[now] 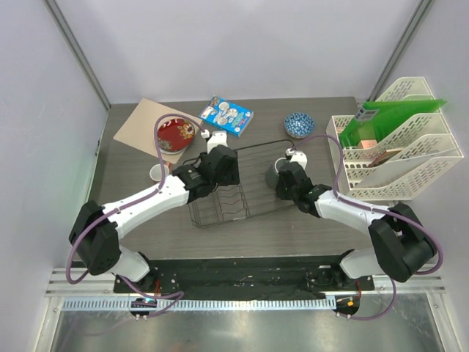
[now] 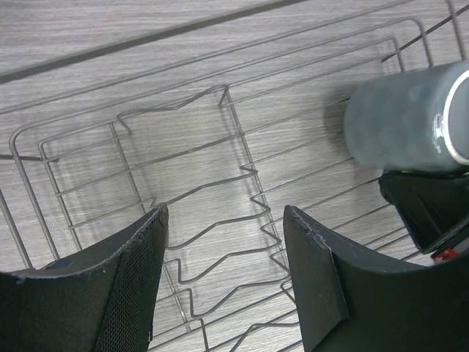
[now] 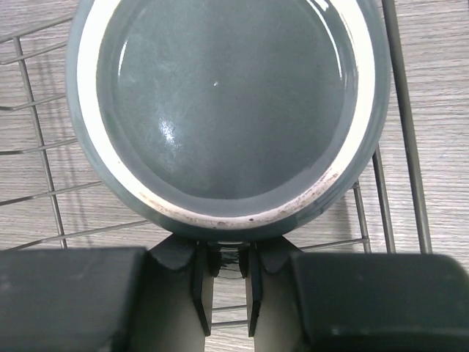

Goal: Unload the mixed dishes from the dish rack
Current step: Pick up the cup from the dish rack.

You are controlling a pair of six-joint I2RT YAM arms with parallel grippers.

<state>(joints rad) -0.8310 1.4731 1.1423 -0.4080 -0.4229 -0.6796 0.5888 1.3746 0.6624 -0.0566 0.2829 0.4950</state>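
Left gripper: My left gripper (image 2: pixel 223 220) is hovering over the rack (image 2: pixel 242 176). Its jaws are standing wide apart, with only bare wire showing between them.
Right gripper: My right gripper (image 3: pixel 226 260) is meeting the grey mug (image 3: pixel 227 110) from the near side. Its jaws are drawn close together, clamping on a small dark piece just under the base, which looks like the handle.
Grey mug: It is sitting mouth down inside the right end of the rack, with wires showing on both sides of it.
Rack: It is lying in the middle of the table (image 1: pixel 322 220) between my two arms, and its zigzag slot wires are running along the left part.
Beyond the rack: A red plate (image 1: pixel 176 134) is resting on a tan board (image 1: pixel 135 125) at the far left. A blue packet (image 1: pixel 227 116) is lying just to the right of them, and a blue bowl (image 1: pixel 299 124) is standing further right.
Right edge: A white organiser (image 1: pixel 410 158) holding a green folder (image 1: pixel 388 121) is standing near my right arm's elbow.
In the way: My left arm is crossing the rack's left side, with its gripper well apart from the grey mug.
Partly covered: A pale mug (image 1: pixel 157 173) is peeking out just left of my left arm, and most of it is in view.
Cut off: The left wrist view is clipping the grey mug at its right border.
Hard to make out: My own fingers (image 3: pixel 201 293) are covering the piece they are clamping. I cannot tell whether the mug's rim is touching the rack floor.
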